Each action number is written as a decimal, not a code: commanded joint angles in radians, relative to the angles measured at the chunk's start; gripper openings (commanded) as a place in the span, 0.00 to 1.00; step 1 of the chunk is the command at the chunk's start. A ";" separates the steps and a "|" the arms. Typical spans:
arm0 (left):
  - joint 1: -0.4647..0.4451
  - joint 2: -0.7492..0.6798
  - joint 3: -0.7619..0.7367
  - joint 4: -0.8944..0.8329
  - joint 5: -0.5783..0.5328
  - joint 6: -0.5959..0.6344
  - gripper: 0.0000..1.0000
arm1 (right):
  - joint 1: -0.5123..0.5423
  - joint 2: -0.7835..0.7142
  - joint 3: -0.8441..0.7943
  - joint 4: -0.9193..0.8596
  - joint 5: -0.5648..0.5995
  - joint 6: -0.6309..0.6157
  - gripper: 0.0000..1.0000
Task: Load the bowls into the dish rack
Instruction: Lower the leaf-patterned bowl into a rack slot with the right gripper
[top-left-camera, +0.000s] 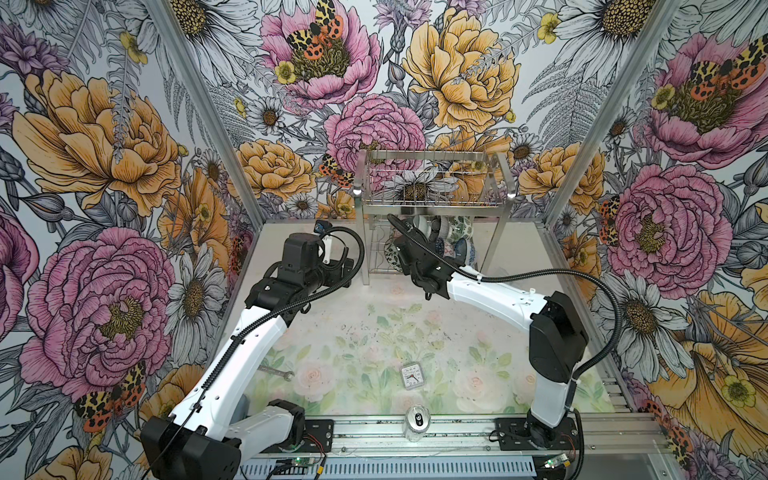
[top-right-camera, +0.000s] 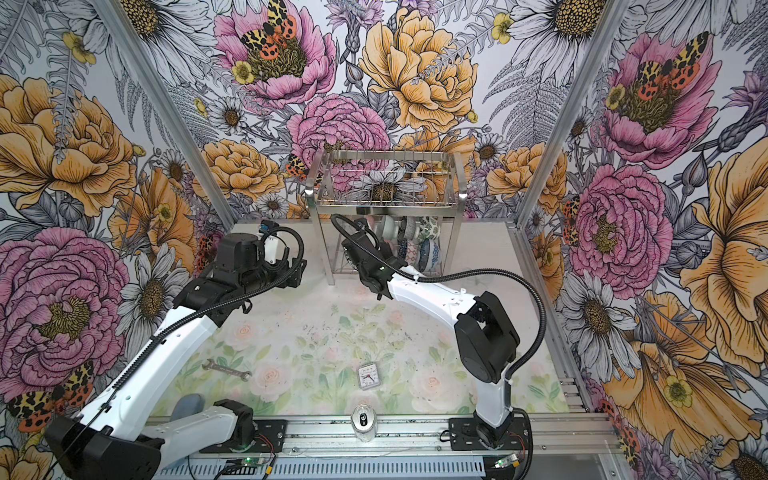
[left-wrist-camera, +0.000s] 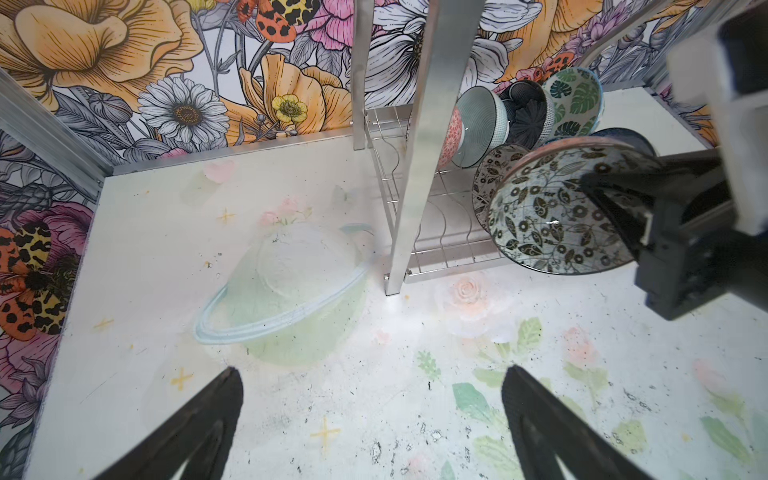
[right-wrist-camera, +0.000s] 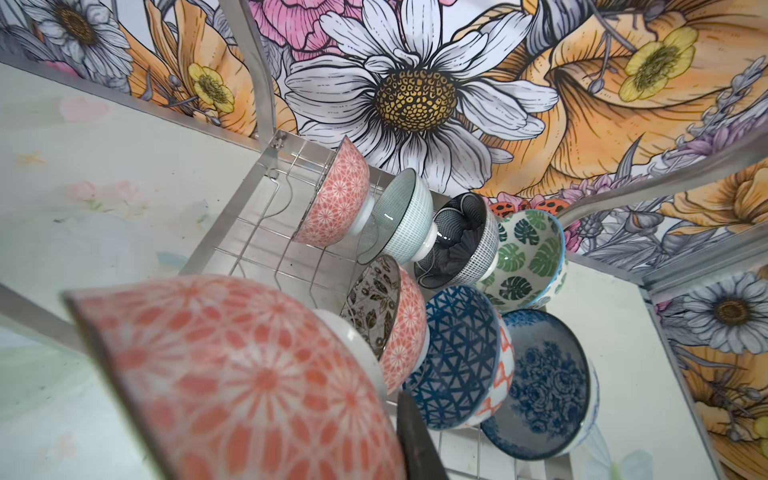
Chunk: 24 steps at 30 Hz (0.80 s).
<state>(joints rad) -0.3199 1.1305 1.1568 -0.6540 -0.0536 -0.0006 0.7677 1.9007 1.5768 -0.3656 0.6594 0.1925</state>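
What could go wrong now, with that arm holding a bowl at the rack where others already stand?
1. The right gripper pinches the black-and-white leaf bowl only at its rim, so it might swing or slip out.
2. That bowl looks close to the front leg of the dish rack and may clip it.
3. The neighbouring bowl stands on edge right beside it; a nudge could chip it or tip the packed row.

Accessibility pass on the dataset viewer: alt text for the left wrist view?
The right gripper holds a black-and-white leaf bowl by its rim at the lower tier of the dish rack, where several other bowls stand on edge. The left gripper, jaws open, hangs over the floral tabletop.
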 joint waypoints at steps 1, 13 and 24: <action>0.017 -0.018 -0.006 0.018 0.040 -0.006 0.99 | 0.010 0.056 0.082 0.011 0.125 -0.071 0.00; 0.029 -0.023 -0.008 0.019 0.054 -0.012 0.99 | 0.003 0.304 0.315 0.013 0.261 -0.225 0.00; 0.030 -0.033 -0.009 0.021 0.058 -0.013 0.99 | -0.010 0.455 0.457 0.012 0.335 -0.308 0.00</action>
<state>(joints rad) -0.3023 1.1172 1.1564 -0.6537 -0.0238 -0.0013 0.7658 2.3318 1.9751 -0.3855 0.9253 -0.0845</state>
